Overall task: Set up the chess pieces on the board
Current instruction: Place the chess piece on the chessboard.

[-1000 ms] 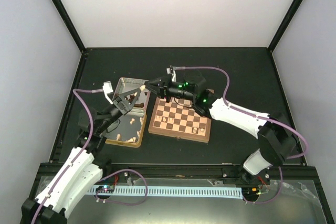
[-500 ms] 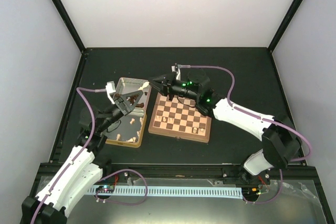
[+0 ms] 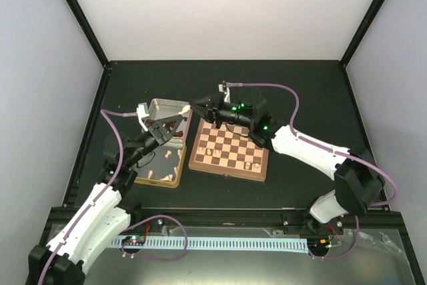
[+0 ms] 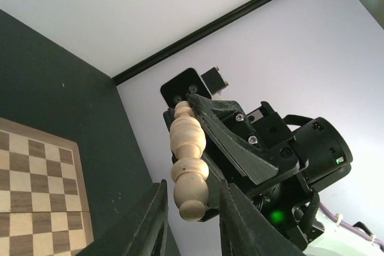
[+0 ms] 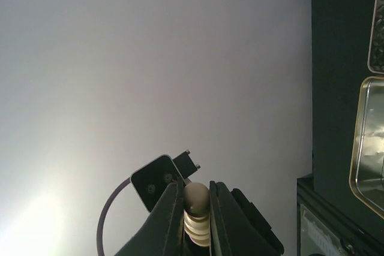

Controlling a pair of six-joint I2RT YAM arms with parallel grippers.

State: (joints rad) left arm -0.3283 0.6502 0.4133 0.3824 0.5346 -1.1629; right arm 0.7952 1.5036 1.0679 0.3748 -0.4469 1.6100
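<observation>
My right gripper (image 5: 196,184) is shut on a pale cream chess piece (image 5: 196,199) and holds it in the air over the left edge of the board (image 3: 230,139). The left wrist view shows that cream piece (image 4: 189,166) sticking out of the right gripper's black fingers (image 4: 231,133). Its rounded end sits between the jaws of my left gripper (image 4: 192,185), which stand open with a small gap on each side. From above, the two grippers meet tip to tip, left gripper (image 3: 176,119) and right gripper (image 3: 193,107). A few cream pieces (image 3: 250,165) stand on the board.
An open metal tin (image 3: 157,103) lies left of the board with several cream pieces (image 3: 170,155) in its near half. The right wrist view catches its gold rim (image 5: 359,148). Black posts and pale walls enclose the dark table.
The left jaws have narrowed round the free end of the cream piece. Both grippers have shifted slightly to the right while staying tip to tip.
</observation>
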